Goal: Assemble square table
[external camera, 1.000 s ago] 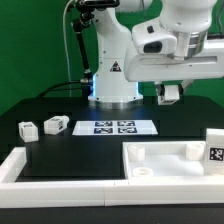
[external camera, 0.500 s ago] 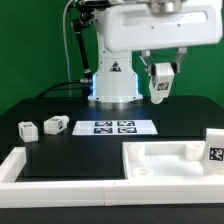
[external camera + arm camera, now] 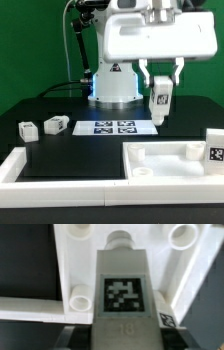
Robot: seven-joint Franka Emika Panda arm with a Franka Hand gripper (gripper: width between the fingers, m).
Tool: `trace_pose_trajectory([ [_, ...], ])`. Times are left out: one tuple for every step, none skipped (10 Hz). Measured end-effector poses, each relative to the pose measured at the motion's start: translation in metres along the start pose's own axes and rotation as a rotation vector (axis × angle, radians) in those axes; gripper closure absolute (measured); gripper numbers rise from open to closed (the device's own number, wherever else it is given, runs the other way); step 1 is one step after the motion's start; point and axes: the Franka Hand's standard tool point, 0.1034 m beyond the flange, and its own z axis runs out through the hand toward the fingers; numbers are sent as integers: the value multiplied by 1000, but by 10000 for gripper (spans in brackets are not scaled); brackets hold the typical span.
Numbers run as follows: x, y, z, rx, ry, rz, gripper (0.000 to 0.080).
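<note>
Holding: my gripper (image 3: 160,85) is closed on one white leg (image 3: 160,104), with a finger pressed to either side of its upper end.
Arm pose: my wrist points down at a clear tilt and the broad white hand housing sits above the fingers. I hang in the air beyond the square table top (image 3: 168,166), clear of it.
Held leg: it hangs close to upright. In the wrist view I look down its length onto the square table top (image 3: 75,266), but it is beyond that top's far rim and not touching it.
Leg shape: it is a flat-sided white plastic bar with a smooth, dull finish. A black-and-white square tag (image 3: 122,291) sits on one face, and a narrower rounded tip (image 3: 118,237) is at the end away from my fingers.
Top shape: it is a large white plastic square with a raised rim all round. The floor is flat, and short round tube sockets (image 3: 80,303) stand up from it near the corners.
Loose legs: two blocky tagged legs (image 3: 28,128) lie well apart from the top, off to the exterior view's left of it.
Fourth leg: another tagged leg (image 3: 213,150) stands at the top's edge on the exterior view's right. I cannot tell whether it rests on the top or beside it.
Marker board: the thin flat marker board (image 3: 115,127) lies beyond the top's far rim.
Surface: the matte black table (image 3: 75,150) lies under the top. A long white bar (image 3: 18,166) runs along it to the exterior view's left of the top.
</note>
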Motion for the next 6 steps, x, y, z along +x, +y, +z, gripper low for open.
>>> trace_pose_trajectory([
  [26, 18, -3, -21, 64, 2, 508],
  [40, 28, 0, -55, 158, 13, 508],
  [45, 31, 2, -76, 213, 10, 508],
  [44, 36, 2, -96, 255, 9, 508],
  [41, 37, 4, -100, 257, 9, 508],
  [41, 37, 5, -100, 255, 9, 508],
])
